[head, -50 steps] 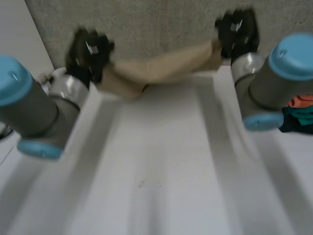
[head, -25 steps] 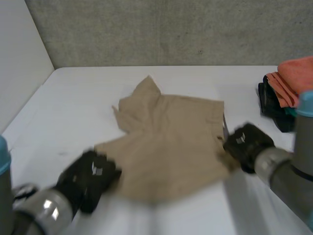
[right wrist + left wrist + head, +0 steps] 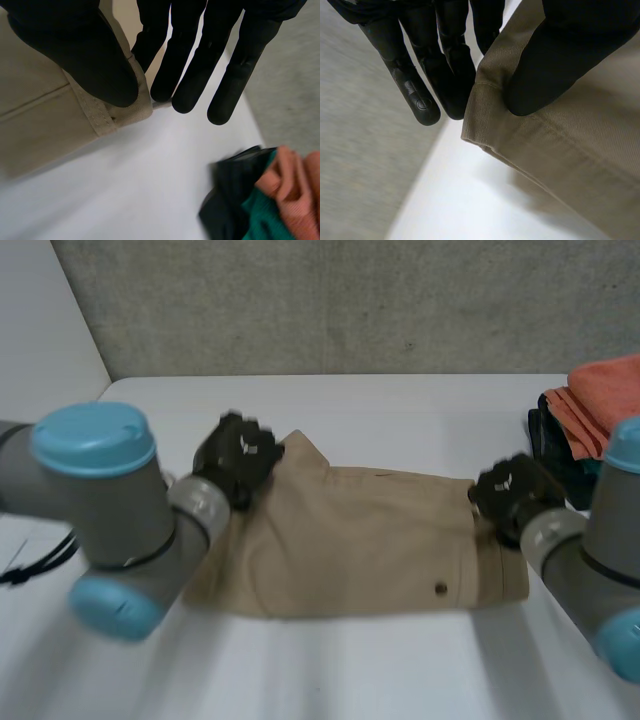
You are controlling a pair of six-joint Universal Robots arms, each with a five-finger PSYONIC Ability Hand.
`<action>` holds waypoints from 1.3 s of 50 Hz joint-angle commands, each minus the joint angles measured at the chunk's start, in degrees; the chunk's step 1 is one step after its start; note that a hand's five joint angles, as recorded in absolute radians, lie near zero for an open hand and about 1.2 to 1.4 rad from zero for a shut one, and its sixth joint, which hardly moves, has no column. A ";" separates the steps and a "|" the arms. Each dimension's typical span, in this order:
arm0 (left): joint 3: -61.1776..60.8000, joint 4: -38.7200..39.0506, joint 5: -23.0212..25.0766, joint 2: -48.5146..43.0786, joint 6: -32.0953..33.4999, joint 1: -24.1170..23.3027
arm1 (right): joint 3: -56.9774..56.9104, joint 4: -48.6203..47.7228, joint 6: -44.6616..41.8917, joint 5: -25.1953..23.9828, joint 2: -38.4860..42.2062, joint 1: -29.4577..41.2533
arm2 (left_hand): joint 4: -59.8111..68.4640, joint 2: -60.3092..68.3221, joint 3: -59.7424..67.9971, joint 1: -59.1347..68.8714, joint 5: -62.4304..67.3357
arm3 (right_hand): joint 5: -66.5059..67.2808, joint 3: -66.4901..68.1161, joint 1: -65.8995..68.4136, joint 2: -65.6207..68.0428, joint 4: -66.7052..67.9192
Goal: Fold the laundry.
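A tan garment (image 3: 360,540) lies folded as a wide band across the middle of the white table (image 3: 350,660). My left hand (image 3: 237,455) is at its far left corner. There, in the left wrist view, the thumb (image 3: 570,50) presses the doubled tan edge (image 3: 560,150) against the fingers (image 3: 415,85). My right hand (image 3: 510,495) is at the garment's far right corner, beside the waistband. In the right wrist view its thumb (image 3: 75,45) pinches the stitched tan corner (image 3: 100,115) against the fingers (image 3: 180,75).
A pile of orange, dark and teal clothes (image 3: 580,430) sits at the table's right edge, close to my right hand, and appears beyond the right fingertips as clothes (image 3: 260,200). A grey wall (image 3: 350,300) runs behind the table; a white wall (image 3: 40,390) stands at the left.
Both hands have carried the garment's near edge away from me over its far part. The spread cloth now lies doubled in a narrower band.
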 commanded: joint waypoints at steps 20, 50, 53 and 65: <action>39.93 11.10 2.19 -36.13 2.47 0.41 | -29.09 -23.33 4.42 7.15 30.62 0.47 | -58.84 -58.77 -58.62 -55.85 -57.49 | -58.17 -58.36 -53.70 -57.27 -58.78; -0.17 16.99 2.28 -5.36 -9.84 1.55 | -3.78 -9.79 11.03 0.56 9.27 -8.14 | -58.84 -58.77 -58.62 -55.85 -57.49 | 11.83 11.64 16.30 12.73 11.22; -0.96 16.99 2.01 -3.87 -9.93 1.90 | -0.70 -10.41 0.75 1.26 5.13 -11.22 | -58.84 -58.77 -58.62 -55.85 -57.49 | 11.83 11.64 16.30 12.73 11.22; -6.67 16.99 1.93 3.78 -10.46 4.45 | -4.03 -16.12 -10.78 1.44 3.89 -3.42 | -58.84 -58.77 -58.62 -55.85 -57.49 | 11.83 11.64 16.30 12.73 11.22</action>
